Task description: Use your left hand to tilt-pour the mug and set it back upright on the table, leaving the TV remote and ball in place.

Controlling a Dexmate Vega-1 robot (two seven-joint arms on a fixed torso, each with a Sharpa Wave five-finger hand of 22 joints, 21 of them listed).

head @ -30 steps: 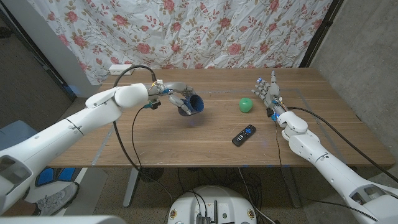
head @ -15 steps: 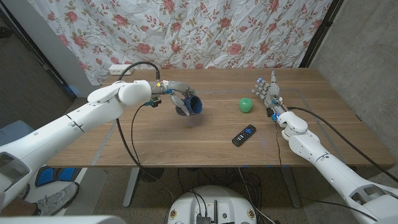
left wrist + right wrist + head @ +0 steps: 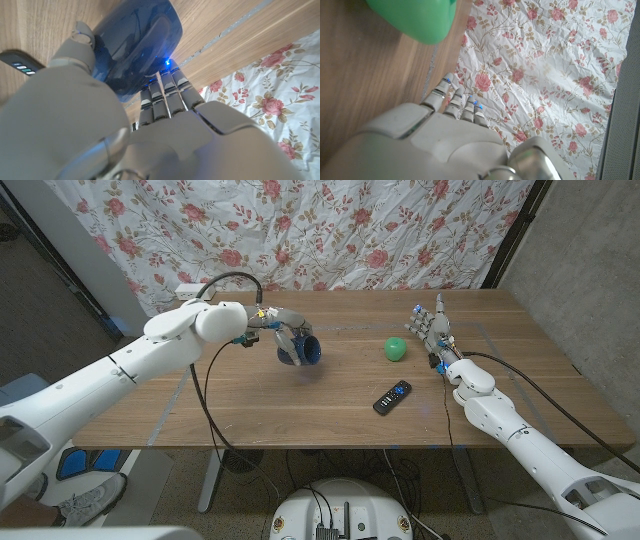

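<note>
Spanning the frame's middle, the wooden table (image 3: 300, 405) carries everything, and left of centre your left hand (image 3: 285, 338) grips the blue mug (image 3: 305, 352) tipped on its side above the wood, mouth toward the right, mid-pour by my judgement. At centre right your right hand (image 3: 430, 325) stands open, holding nothing, clear of the green ball (image 3: 397, 349) and, lower down, the TV remote (image 3: 392, 396), both meant to stay put.

White left arm reaches in over the table, grey left hand (image 3: 284, 336) wrapped around the glossy dark-blue ceramic mug (image 3: 305, 352) (tipped on its side, held off the surface). Right hand (image 3: 430, 326) stands upright, fingers straight and apart, holding nothing.
</note>
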